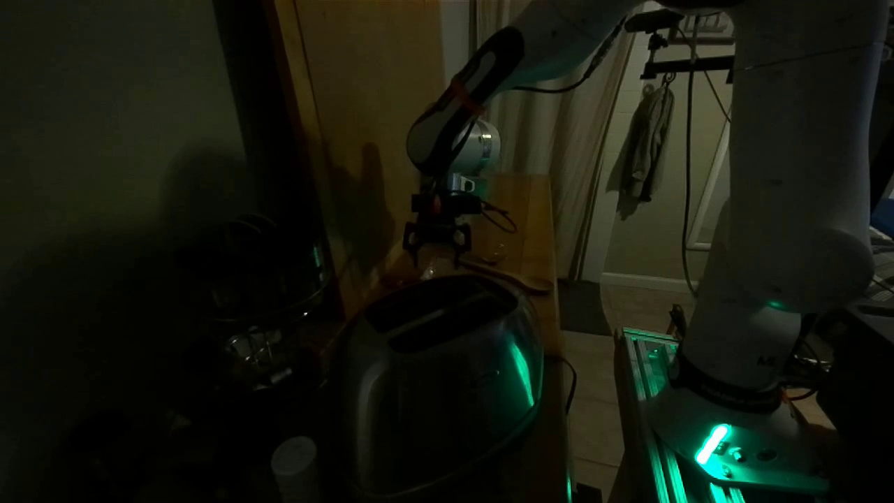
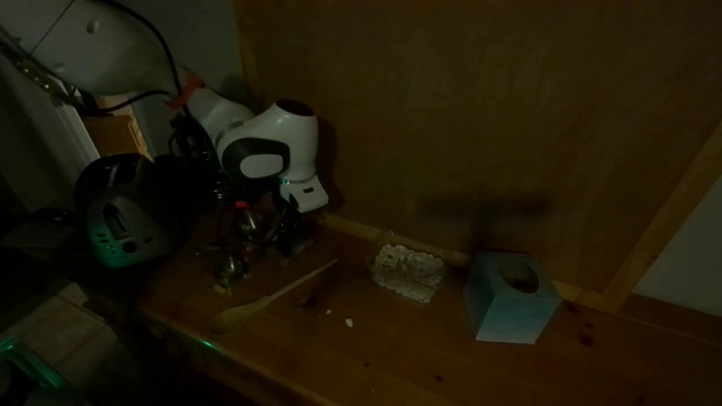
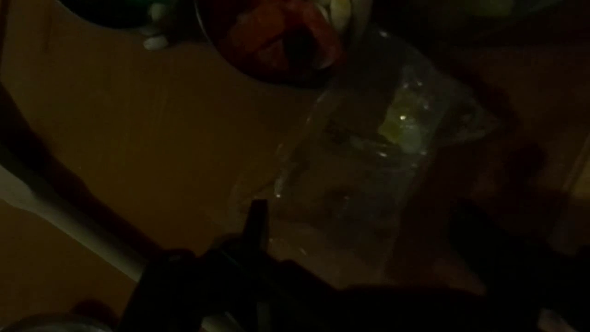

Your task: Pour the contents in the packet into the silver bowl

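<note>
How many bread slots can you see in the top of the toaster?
2. In an exterior view, the far slot and the near slot run side by side along the top of the toaster. That top shows unblocked, so probably none are hidden.

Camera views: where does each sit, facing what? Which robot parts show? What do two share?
Wrist view: sits behind the fingers, which show; faces the table and clear packet.
An exterior view: near the toaster, looking over it toward the curtain; arm, base, fingers show.
An exterior view: high, looking down across the table toward the wooden panel; arm shows, fingers unclear.
Both exterior views share arm, toaster, spoon.
</note>
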You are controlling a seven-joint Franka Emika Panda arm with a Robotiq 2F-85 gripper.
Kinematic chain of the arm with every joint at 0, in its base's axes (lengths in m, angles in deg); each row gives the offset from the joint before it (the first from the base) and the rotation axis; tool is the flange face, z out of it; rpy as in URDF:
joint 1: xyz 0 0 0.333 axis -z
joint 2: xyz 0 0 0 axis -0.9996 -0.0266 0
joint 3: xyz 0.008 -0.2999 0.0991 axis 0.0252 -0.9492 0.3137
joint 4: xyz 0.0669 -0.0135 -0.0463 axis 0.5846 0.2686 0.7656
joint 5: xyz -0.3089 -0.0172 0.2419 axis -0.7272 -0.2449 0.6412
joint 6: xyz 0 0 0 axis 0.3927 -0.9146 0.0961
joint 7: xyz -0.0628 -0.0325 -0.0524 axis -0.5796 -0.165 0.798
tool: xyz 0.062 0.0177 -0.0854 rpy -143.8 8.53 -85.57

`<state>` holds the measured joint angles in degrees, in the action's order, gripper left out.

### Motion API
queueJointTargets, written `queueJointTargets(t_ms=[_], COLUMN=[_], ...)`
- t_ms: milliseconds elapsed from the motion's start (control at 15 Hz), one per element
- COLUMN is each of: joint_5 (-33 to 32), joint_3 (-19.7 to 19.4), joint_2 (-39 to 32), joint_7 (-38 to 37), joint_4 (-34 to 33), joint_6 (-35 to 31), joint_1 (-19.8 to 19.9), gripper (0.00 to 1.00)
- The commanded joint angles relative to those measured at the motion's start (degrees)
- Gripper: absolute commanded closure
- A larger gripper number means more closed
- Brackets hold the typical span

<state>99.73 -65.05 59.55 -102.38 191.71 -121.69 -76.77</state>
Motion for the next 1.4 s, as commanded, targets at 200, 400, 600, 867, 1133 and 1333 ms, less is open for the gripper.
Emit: queueJointTargets(t_ms=[200, 400, 600, 867, 1133, 1333], joint_5=[-3.4, -6.7, -9.3, -13.2, -12.2, -12.2], joint_3=[-2.2, -2.8, -2.9, -2.0, -1.4, -1.2], joint_2=[7.0, 11.2, 15.5, 22.3, 23.4, 24.3], joint_7=[-1.8, -2.1, -1.3, -2.3, -0.6, -0.6], joint_4=[0.5, 0.5, -0.3, -0.5, -1.2, -1.2], joint_6=[0.0, 2.8, 7.7, 13.6, 15.2, 15.8], joint_1=[-0.7, -0.1, 0.7, 1.8, 2.4, 2.6], gripper=[0.0, 0.0, 0.0, 0.0, 0.0, 0.0])
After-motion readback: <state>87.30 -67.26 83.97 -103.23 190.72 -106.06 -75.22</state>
